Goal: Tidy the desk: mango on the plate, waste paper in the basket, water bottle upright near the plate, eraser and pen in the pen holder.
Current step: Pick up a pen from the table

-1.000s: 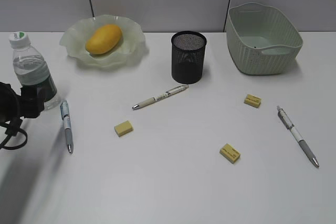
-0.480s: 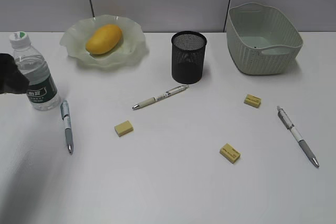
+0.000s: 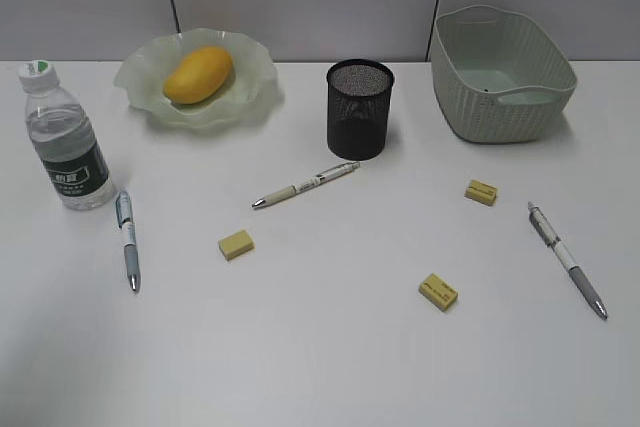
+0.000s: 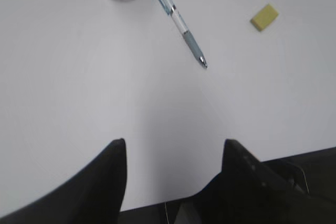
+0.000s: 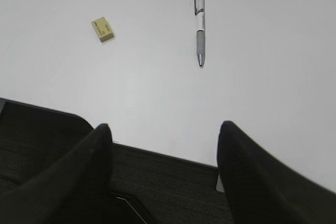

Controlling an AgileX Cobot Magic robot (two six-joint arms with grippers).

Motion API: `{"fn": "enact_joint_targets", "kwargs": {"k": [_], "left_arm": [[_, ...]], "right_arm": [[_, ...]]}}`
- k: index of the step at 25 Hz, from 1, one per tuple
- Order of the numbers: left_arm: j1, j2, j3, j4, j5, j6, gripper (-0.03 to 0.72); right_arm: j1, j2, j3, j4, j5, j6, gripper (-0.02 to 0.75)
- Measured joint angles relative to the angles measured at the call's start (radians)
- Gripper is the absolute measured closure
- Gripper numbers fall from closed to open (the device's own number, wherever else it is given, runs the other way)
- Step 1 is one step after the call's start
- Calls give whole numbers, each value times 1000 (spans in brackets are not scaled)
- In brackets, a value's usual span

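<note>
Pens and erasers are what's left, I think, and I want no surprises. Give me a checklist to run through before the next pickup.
1. Mango on plate: ok.
2. Water bottle upright near plate: ok.
3. Pen holder upright: ok.
4. Pens and erasers in holder: not ok; three pens and three erasers lie on the desk.
5. Waste paper in basket: cannot tell; none visible.
6. Left gripper and right gripper jaws open, empty: ok.

L gripper [image 4: 173,148]: jaws apart, nothing between them, held above the desk [image 4: 79,103] near its front edge, tilted fwd. R gripper [image 5: 164,132]: jaws also spread wide, nothing held, hanging over the desk's front edge. Neither arm shows in the exterior view.
</note>
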State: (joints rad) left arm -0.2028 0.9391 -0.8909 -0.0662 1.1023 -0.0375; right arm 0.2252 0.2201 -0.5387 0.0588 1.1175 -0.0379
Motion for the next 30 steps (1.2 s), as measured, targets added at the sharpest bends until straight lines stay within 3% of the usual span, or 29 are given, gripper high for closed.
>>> {"fn": "enact_joint_targets", "kwargs": {"k": [4, 13, 22, 30], "left_arm": [[0, -201, 52, 1, -13, 0, 256], [0, -561, 321, 4, -44, 0, 260], [0, -645, 341, 3, -69, 0, 260], [0, -645, 341, 3, -71, 0, 260]], "right_arm": [[0, 0, 0, 0, -9, 0, 248], [0, 53, 0, 1, -17, 0, 250], [0, 316, -28, -59, -53, 11, 250], [0, 779, -223, -69, -135, 72, 251]]}}
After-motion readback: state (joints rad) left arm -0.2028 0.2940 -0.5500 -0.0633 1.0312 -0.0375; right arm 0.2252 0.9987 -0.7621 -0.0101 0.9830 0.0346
